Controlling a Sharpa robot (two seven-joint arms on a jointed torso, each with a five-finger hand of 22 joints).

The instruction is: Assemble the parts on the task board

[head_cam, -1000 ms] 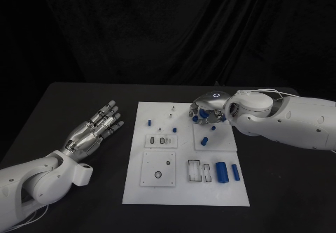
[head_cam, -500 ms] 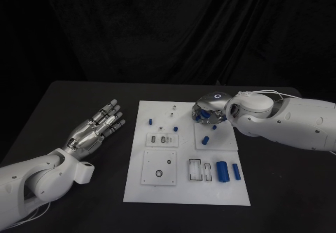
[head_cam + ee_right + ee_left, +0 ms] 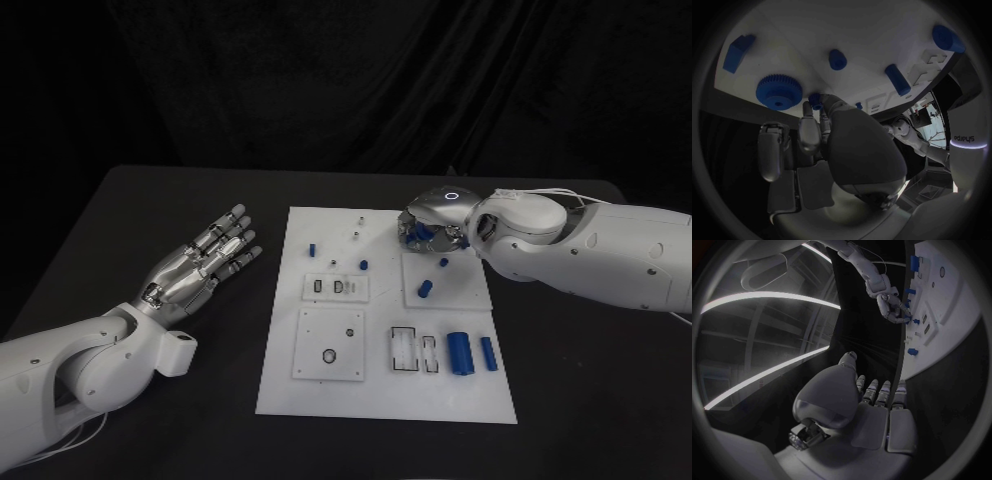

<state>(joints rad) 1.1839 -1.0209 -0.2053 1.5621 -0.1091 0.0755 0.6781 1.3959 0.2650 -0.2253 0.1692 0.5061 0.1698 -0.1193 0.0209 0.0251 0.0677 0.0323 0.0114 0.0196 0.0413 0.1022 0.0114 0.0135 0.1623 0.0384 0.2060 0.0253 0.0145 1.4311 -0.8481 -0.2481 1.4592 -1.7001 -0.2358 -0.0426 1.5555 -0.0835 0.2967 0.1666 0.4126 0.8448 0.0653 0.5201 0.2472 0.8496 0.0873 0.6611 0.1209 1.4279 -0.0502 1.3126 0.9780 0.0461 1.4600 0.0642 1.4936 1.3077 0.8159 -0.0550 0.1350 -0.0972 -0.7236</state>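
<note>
The white task board (image 3: 382, 400) lies in the middle of the black table. My right hand (image 3: 430, 232) hovers over its far right corner, fingers curled down. In the right wrist view its thumb and a finger pinch a small blue part (image 3: 815, 100) just beside the blue gear (image 3: 779, 92). A blue block (image 3: 739, 51), a short peg (image 3: 837, 59) and a blue cylinder (image 3: 897, 79) lie on the board beyond the fingers. My left hand (image 3: 202, 262) hovers beside the board's left edge, fingers stretched out and apart, holding nothing.
A thick blue cylinder (image 3: 459, 353) and a thinner one (image 3: 488, 353) lie at the board's near right, beside a slotted white insert (image 3: 413, 351). Small blue pegs (image 3: 426, 289) (image 3: 310, 251) (image 3: 364, 265) dot the board's middle. Bare black table surrounds the board.
My right hand's fingers have drawn closer together over the blue pieces, and the hand has edged slightly towards the far side. The left hand has stayed as it was.
</note>
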